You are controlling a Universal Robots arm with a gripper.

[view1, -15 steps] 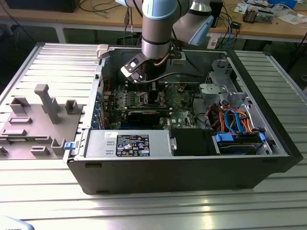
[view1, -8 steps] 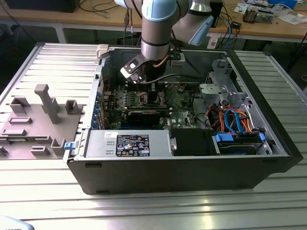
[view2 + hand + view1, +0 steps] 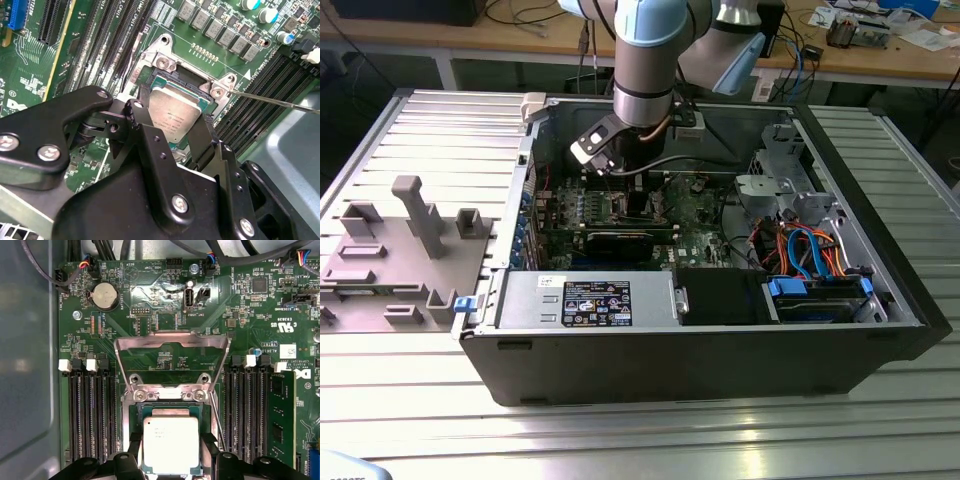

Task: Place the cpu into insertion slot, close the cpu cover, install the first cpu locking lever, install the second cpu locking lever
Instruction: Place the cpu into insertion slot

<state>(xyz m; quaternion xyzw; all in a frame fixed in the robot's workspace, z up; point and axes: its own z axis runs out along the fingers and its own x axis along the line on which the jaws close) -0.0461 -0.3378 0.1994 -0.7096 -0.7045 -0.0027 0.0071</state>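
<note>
We see the arm reaching straight down into an open computer case that lies on a slatted metal worktop. From the case, a grey fixture with upright blocks sits at nine o'clock in the exterior view. A bundle of orange and blue cables lies inside the case at three o'clock from the arm.

In the second wrist view the gripper is clamped on the cpu. Its two black fingers press against opposite edges of the chip. The cpu sits level, silvery top up, within the insertion slot. We cannot tell whether it is fully seated.

In the first wrist view the cpu cover is swung open. It rests over the green motherboard beyond its hinge bracket, and the board shows through its square window. A locking lever, a thin wire rod, runs just beside the slot and is not latched. Rows of black memory slots flank the socket on both sides. A coin battery sits well apart, past the cover.
</note>
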